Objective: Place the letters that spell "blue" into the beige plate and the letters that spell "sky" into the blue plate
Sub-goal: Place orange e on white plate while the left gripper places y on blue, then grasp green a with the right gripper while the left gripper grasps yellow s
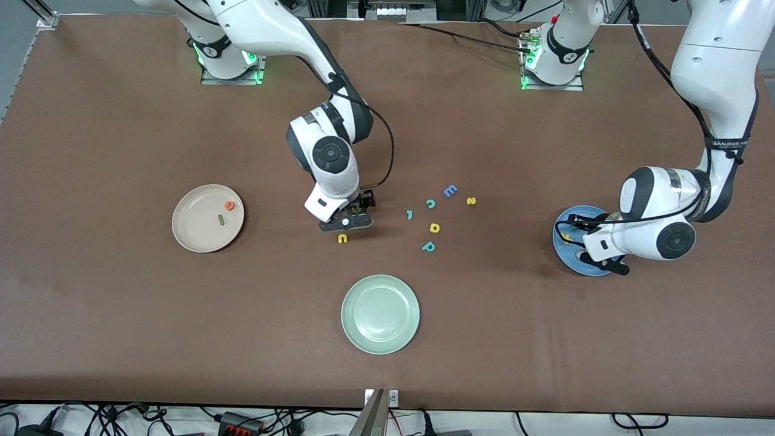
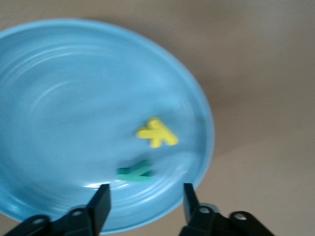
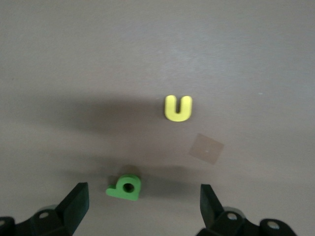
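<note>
Pale green plate (image 1: pixel 380 313) on brown counter (image 1: pixel 121 315). Right end effector (image 3: pixel 142 204) spread wide, empty, low over green b (image 3: pixel 125 187), yellow u (image 3: pixel 177 107) just ahead. Left end effector (image 2: pixel 145 200) parted, empty, over blue plate (image 2: pixel 64 123) with yellow k (image 2: pixel 156 132), teal y (image 2: pixel 135 172).

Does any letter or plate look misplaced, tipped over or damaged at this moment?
Nothing stands out. The beige plate holds only the orange e and green l; the blue plate holds only the yellow k and teal y. No plate is tipped.

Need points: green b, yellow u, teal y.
green b (image 3: pixel 125 187), right wrist view, middle of its bowl.
yellow u (image 3: pixel 177 108), right wrist view, base of its curve.
teal y (image 2: pixel 135 172), left wrist view, where its strokes meet.
</note>
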You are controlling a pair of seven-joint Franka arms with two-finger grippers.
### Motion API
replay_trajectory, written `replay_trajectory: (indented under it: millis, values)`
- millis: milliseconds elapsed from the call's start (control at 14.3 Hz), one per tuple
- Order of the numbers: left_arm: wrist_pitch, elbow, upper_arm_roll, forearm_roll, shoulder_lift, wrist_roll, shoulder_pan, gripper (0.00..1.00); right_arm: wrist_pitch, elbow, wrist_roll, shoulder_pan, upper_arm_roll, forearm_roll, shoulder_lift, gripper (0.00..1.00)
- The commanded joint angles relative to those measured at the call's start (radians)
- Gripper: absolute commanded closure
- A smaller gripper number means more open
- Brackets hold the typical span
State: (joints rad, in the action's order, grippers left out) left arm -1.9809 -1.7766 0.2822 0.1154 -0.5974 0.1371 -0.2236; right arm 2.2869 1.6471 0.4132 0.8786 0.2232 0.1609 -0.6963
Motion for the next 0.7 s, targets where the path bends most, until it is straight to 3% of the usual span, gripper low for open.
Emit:
replay_trajectory:
  millis: [0,210,419,629]
  values:
    - [0.008,-0.043,0.098,0.024,0.056,-0.233,0.007,0.00,-0.021,-0.021,-0.007,0.036,0.012,-0.003,-0.008,0.00]
    - [0.001,-0.047,0.109,0.024,0.047,-0.359,0.055,0.00,-0.009,-0.023,0.035,0.040,0.010,0.025,-0.041,0.00]
    - [-0.027,-0.079,0.159,0.024,0.038,-0.366,0.085,0.00,-0.003,-0.024,0.071,0.037,0.010,0.042,-0.060,0.00]
    - [-0.241,-0.211,0.163,0.024,0.054,-0.396,0.157,0.00,-0.004,-0.036,0.151,0.037,0.012,0.132,-0.075,0.04]
